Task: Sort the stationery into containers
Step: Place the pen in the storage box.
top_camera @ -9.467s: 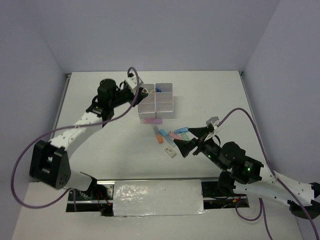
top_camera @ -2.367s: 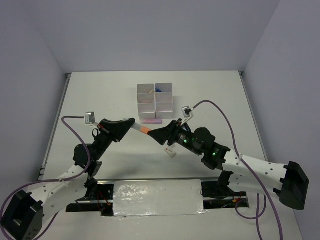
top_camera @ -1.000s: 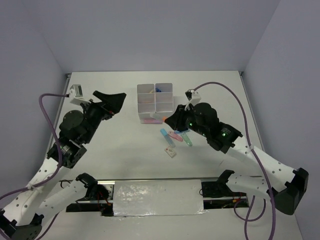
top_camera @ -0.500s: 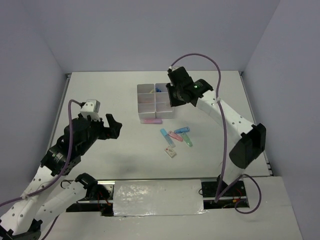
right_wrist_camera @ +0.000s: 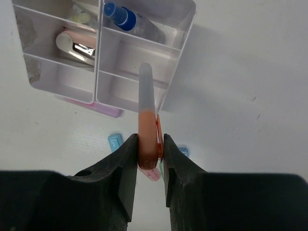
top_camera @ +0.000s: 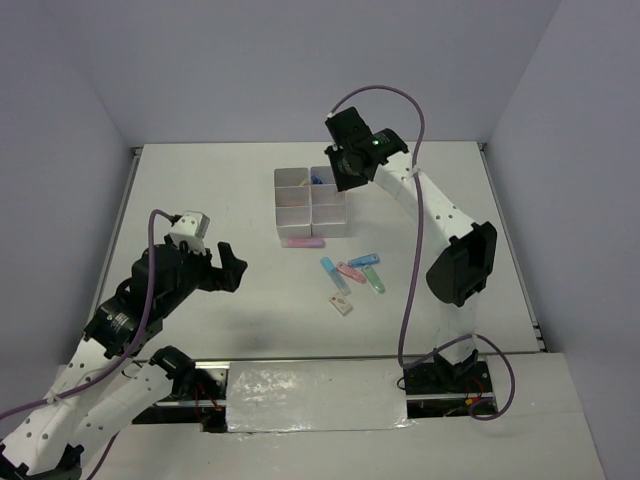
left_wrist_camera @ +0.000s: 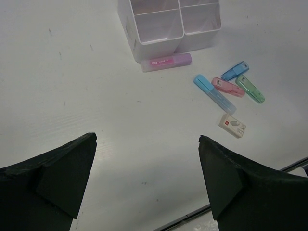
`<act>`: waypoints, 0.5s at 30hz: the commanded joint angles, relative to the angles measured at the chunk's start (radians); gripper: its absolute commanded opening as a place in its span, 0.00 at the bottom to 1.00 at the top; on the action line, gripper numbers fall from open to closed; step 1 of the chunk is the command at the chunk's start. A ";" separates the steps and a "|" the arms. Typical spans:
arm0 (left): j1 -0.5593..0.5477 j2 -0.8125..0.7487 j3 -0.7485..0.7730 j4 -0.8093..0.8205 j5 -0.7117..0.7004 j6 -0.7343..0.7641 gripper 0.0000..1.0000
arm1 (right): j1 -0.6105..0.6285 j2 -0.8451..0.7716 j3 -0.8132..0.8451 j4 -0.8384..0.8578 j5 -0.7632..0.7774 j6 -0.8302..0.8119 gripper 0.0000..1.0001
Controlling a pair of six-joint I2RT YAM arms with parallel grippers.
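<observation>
My right gripper (right_wrist_camera: 150, 149) is shut on an orange marker (right_wrist_camera: 147, 120) with a clear body, held above the white containers (right_wrist_camera: 185, 33). The clear body points at the block's near right compartments. One compartment holds a blue-capped bottle (right_wrist_camera: 130, 21), another a pink item (right_wrist_camera: 74, 43). From the top view the right gripper (top_camera: 345, 170) hangs over the back right of the containers (top_camera: 298, 226). My left gripper (left_wrist_camera: 147, 139) is open and holds nothing, well to the front left of the block (top_camera: 225, 265).
A pink marker (top_camera: 303, 242) lies against the block's front wall. In front of it lie a long blue marker (left_wrist_camera: 214, 94), a pink piece (left_wrist_camera: 228, 87), a small blue piece (left_wrist_camera: 235, 70), a green piece (left_wrist_camera: 250, 88) and a white eraser (left_wrist_camera: 232, 125).
The right arm has carried the orange marker from the middle of the table back, over the containers. The left arm has drawn back to the front left, open.
</observation>
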 commanded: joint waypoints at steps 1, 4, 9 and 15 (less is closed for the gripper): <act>0.002 -0.017 0.004 0.036 0.022 0.024 0.99 | -0.022 0.060 0.093 -0.044 -0.011 -0.037 0.00; 0.002 -0.021 0.003 0.038 0.024 0.023 0.99 | -0.037 0.114 0.136 -0.068 -0.016 -0.046 0.00; 0.003 -0.018 0.003 0.041 0.033 0.026 0.99 | -0.055 0.154 0.140 -0.054 -0.043 -0.053 0.00; 0.002 -0.012 0.000 0.041 0.042 0.029 0.99 | -0.057 0.179 0.107 -0.018 -0.072 -0.056 0.18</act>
